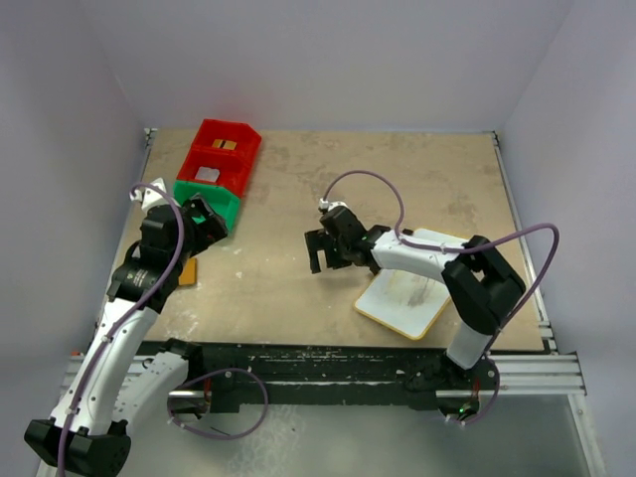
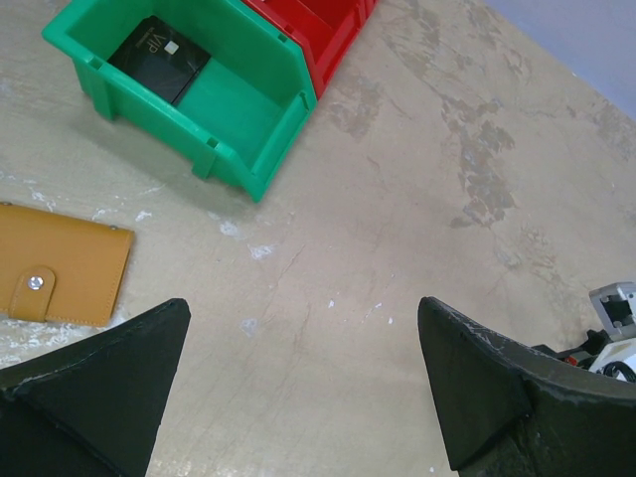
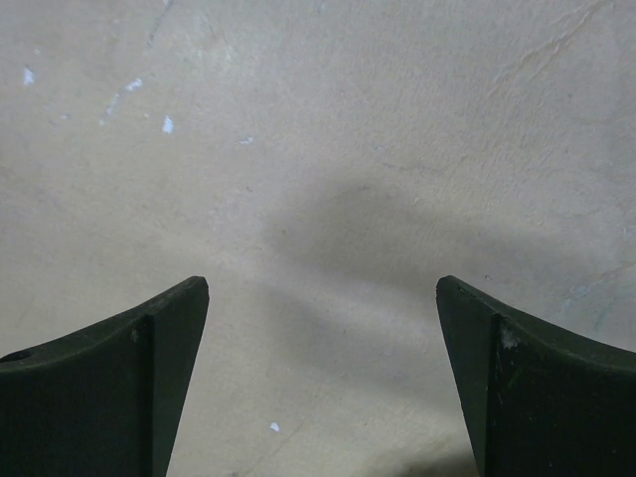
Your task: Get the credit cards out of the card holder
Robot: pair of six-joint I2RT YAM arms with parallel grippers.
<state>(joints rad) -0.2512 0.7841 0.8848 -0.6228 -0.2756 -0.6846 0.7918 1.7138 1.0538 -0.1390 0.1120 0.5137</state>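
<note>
the small orange-tan bifold card holder (image 2: 62, 260) lies closed and flat on the mottled beige table (image 2: 427, 199), near the green plastic bin (image 2: 253, 164) that holds a black credit card (image 2: 159, 58). a gold-tan card (image 1: 228, 145) and a pale grey card (image 1: 207, 174) each lie in one of the two red plastic bins (image 1: 211, 129). the left gripper (image 2: 303, 383) hovers beside the holder, fingers wide apart and empty. the right gripper (image 3: 323, 383), equally spread, hangs over bare table.

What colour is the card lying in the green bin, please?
Black, with pale VIP lettering; the left wrist view shows the card in the green bin best.
</note>
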